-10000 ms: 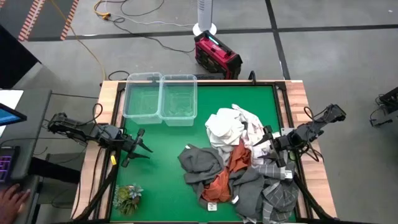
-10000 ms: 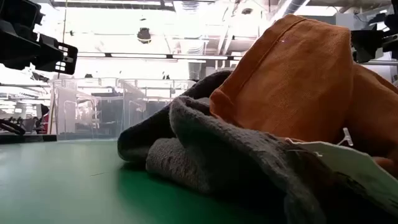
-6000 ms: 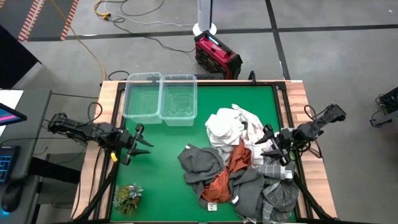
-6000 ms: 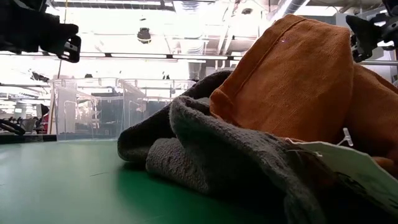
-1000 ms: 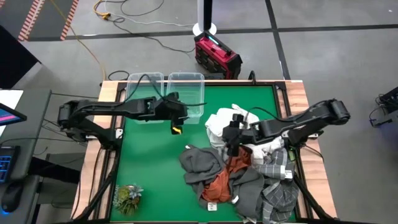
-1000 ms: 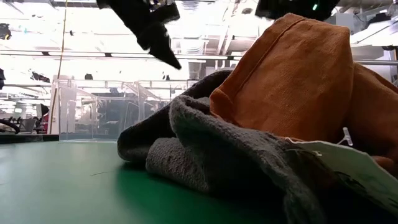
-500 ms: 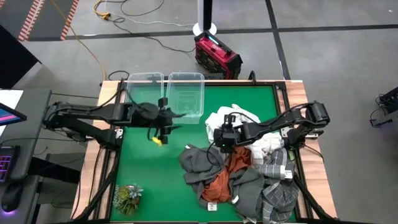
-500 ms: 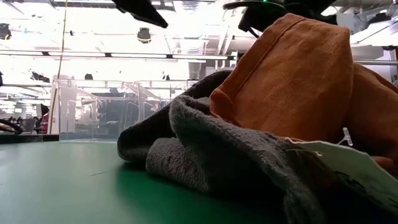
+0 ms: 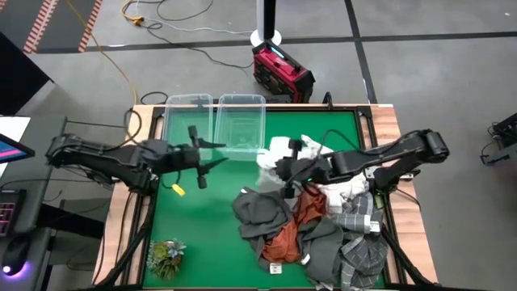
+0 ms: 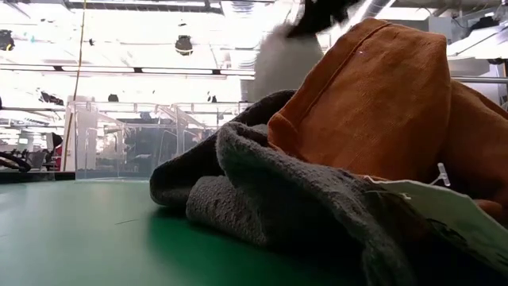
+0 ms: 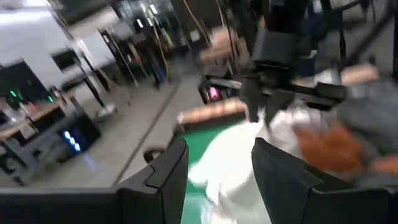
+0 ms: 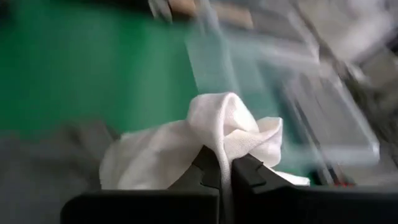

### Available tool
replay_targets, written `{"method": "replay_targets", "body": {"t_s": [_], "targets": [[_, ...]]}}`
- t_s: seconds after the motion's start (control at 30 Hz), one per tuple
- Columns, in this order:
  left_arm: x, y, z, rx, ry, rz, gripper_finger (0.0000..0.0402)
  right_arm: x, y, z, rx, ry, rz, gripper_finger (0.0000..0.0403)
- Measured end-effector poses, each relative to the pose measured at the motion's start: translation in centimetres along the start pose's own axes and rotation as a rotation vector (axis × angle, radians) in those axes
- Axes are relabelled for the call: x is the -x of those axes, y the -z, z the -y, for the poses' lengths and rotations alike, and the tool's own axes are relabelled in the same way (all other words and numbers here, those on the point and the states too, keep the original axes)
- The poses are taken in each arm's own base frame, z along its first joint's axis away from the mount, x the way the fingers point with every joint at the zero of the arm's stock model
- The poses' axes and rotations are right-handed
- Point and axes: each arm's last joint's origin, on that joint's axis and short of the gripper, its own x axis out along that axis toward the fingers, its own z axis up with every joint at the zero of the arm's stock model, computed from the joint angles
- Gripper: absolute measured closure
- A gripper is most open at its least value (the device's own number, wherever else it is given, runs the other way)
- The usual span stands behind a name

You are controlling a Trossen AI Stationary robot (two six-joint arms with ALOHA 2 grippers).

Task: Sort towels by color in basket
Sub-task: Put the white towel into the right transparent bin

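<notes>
Nearest in the low view, a dark grey towel [image 10: 262,206] lies slumped on the green tabletop [image 10: 87,238], with a rust towel [image 10: 373,95] draped over it. From above, both belong to one heap on the tabletop's right half, together with a plaid towel [image 9: 359,222] at the edge by the right arm's base. Nothing in the heap is sorted yet.

The right tool [image 12: 221,163] is pinched shut on a fold of the white towel [image 12: 205,134]. The wrist view shows cloth bunched between its closed fingers [image 12: 202,162], the rest trailing toward the heap. In the high view that tool [image 9: 284,171] is at the heap's far left corner, on the side facing the bins. Grabbing a top fold probably lets the white piece peel off without dragging the darker ones along, since it lies uppermost there.

The left tool [image 9: 196,156] hovers over bare green, just this side of the bins, its fingers [image 11: 163,174] parted and holding nothing. It looks out toward the right tool and the white cloth, so I judge it is standing ready, perhaps to take or steady the towel, though that is a guess.

Farther back, two clear bins [image 9: 214,121] stand side by side at the far edge, the left one [image 9: 187,120] and the right one [image 9: 241,123] touching. Both appear empty, so the white towel would likely be the first in. A plant [image 9: 166,257] sits at the near left corner, well apart from the work.
</notes>
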Motion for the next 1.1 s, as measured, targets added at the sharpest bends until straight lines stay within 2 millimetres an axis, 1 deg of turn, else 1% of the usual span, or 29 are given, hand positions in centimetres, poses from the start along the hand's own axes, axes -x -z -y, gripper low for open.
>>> {"method": "replay_targets", "body": {"t_s": [0.13,0.27,0.33,0.43,0.67,0.8,0.9,0.97,1.03,1.1], "targets": [[1.8,0.1,-0.7,0.033,-0.019,0.072,0.0235,1.8,-3.3,1.2,-0.006,-0.070,0.261,0.0378],[3.1,1.0,-1.0,0.063,-0.039,0.133,0.0235,2.9,-6.4,3.3,-0.020,-0.093,0.552,0.0376],[3.7,1.3,-1.2,0.077,-0.046,0.156,0.0235,2.8,-7.4,4.6,-0.023,-0.056,0.648,0.0373],[4.3,1.5,-1.4,0.098,-0.059,0.194,0.0235,1.2,-8.2,6.8,-0.025,0.015,0.687,0.0375],[5.1,1.4,-1.8,0.115,-0.061,0.202,0.0235,-4.4,-9.1,12.9,-0.068,0.157,0.638,0.0373],[5.2,1.5,-1.8,0.101,-0.056,0.186,0.0235,-7.7,-8.9,15.7,-0.089,0.201,0.584,0.0373],[5.5,1.6,-1.9,0.097,-0.053,0.176,0.0235,-9.6,-8.0,17.0,-0.079,0.207,0.480,0.0373],[5.8,1.6,-2.0,0.099,-0.053,0.175,0.0235,-10.6,-7.0,17.4,-0.075,0.198,0.400,0.0371],[6.3,1.7,-2.3,0.101,-0.055,0.172,0.0235,-11.3,-6.1,17.7,-0.077,0.189,0.337,0.0370],[6.8,1.7,-2.5,0.118,-0.054,0.174,0.0235,-11.4,-5.4,18.1,-0.095,0.179,0.279,0.0371]]}}
